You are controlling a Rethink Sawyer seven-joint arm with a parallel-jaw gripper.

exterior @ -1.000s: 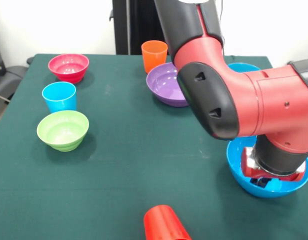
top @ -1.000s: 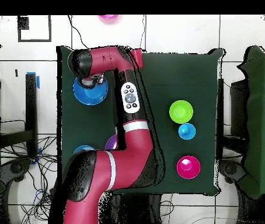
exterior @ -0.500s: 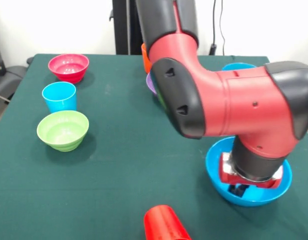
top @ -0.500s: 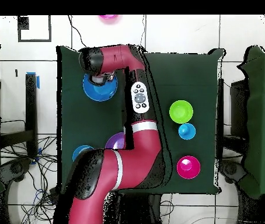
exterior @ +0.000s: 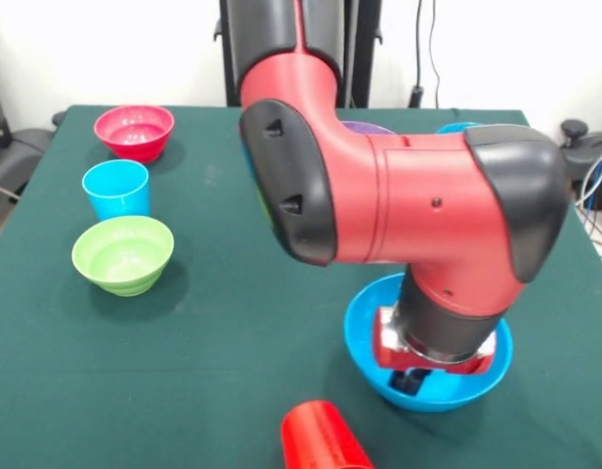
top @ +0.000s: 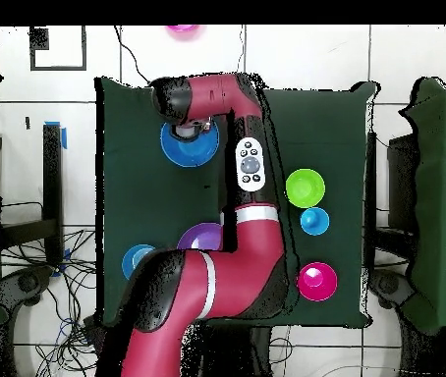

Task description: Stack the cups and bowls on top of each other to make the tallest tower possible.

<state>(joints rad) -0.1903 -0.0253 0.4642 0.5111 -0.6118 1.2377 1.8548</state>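
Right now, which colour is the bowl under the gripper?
Blue: the bowl is plainest in the front view.

Dark green table (exterior: 233, 322), blue bowl (exterior: 374, 366), lime bowl (exterior: 122, 254), pink bowl (exterior: 134, 131), red cup (exterior: 321, 438), red-and-black arm (exterior: 399, 210).

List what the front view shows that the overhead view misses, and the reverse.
Front view only: the red cup lying on its side at the near edge. Overhead view only: most of the purple bowl and a second blue bowl, largely hidden by the arm in front. Both: the gripper down inside the blue bowl, the green bowl, light blue cup and pink bowl.
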